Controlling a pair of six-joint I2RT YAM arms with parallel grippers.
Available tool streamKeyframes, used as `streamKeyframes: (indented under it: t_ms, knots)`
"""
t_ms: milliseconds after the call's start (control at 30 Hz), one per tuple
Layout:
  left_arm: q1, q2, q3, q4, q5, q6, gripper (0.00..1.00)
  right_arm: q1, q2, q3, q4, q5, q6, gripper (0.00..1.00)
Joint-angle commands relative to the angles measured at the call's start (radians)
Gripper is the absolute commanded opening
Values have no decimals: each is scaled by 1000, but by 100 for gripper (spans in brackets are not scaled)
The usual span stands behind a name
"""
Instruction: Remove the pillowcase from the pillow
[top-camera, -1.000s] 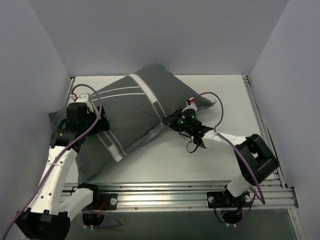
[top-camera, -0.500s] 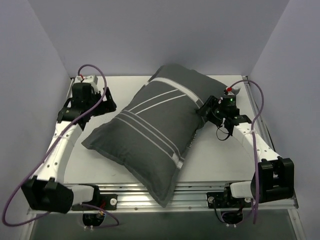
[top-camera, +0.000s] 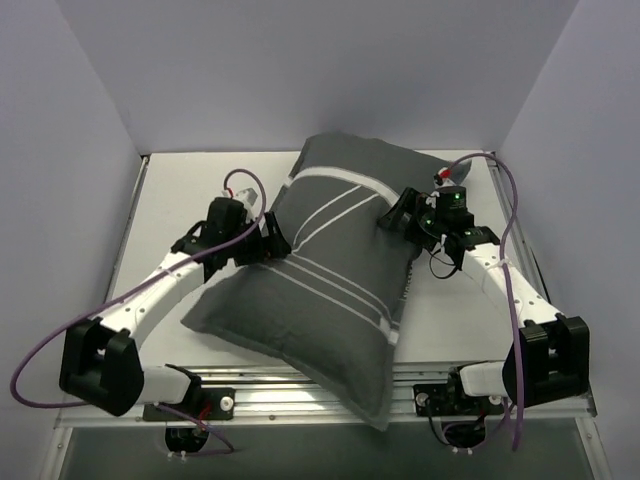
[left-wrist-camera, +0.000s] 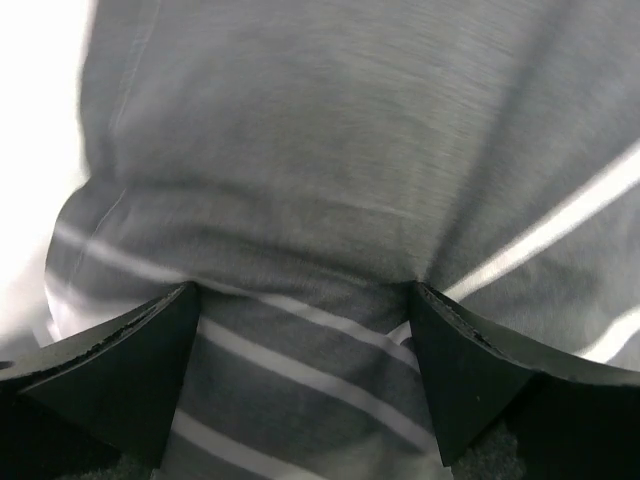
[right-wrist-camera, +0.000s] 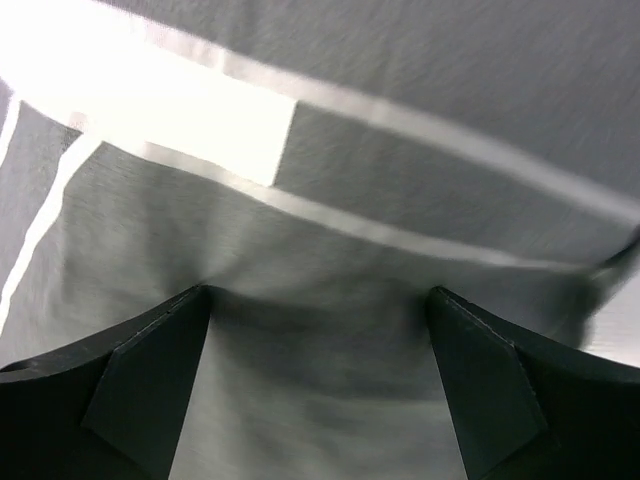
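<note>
While on table (top-camera: 170, 200), pillow inside pillowcase (top-camera: 330, 270).

Pillowcase (top-camera: 330, 290) hides the pillow within.

Pillowcase (top-camera: 320, 290) (striped) on white table (top-camera: 450, 320)

We see the pillowcase (top-camera: 320, 290) filling the middle of the table (top-camera: 170, 200). Left of the pillowcase, the left arm (top-camera: 160, 290) crosses the bare surface; right of it, the right arm (top-camera: 505, 285) does. The pillowcase's far end sits close to the back wall (top-camera: 300, 70), so we find little room there.
</note>
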Motion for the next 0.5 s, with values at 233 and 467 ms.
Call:
streamKeyframes:
  t_ms: [233, 467]
  knots:
    - [-202, -415, -123, -200, -159, -190, 94, 77, -10, 48, -60, -17, -93, 87]
    - [-196, -340, 58, -252, -290, -142, 94, 38, -43, 205, -255, 99, -191, 92]
